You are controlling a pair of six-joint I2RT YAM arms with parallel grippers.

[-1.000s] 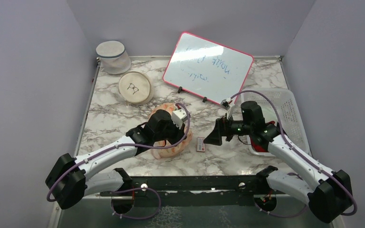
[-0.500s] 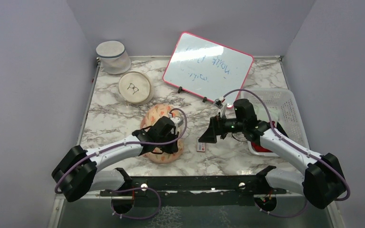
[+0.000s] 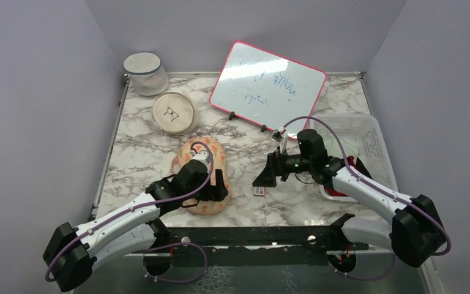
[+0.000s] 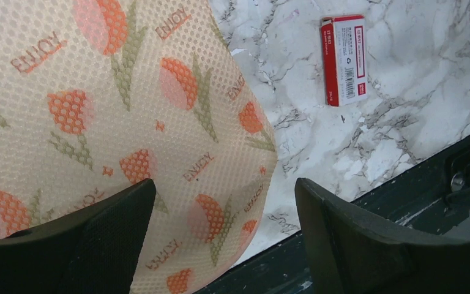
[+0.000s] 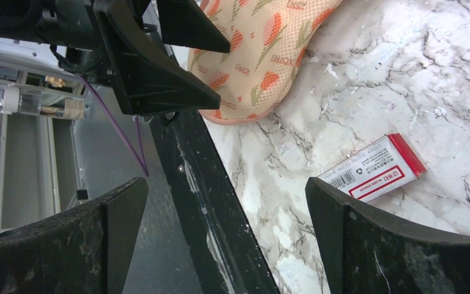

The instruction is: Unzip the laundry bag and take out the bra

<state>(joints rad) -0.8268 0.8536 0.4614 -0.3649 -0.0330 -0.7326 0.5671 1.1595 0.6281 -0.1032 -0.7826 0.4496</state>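
The left arm (image 3: 128, 211) and right arm (image 3: 367, 190) stretch forward, angled inward. The left gripper (image 4: 225, 184) and right gripper (image 5: 226, 184) both gape wide.

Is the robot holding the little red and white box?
No, the red and white box lies flat on the marble table, touched by nothing.

1 laundry bag (image 4: 128, 92) — 1 red box (image 4: 343, 58)

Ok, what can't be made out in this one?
Laundry bag zipper: in the top view the left arm covers the bag's middle; the left wrist view shows only printed mesh.
Basket contents: in the top view the right arm hides most of a red thing.
Whiteboard writing: too small, with glare.
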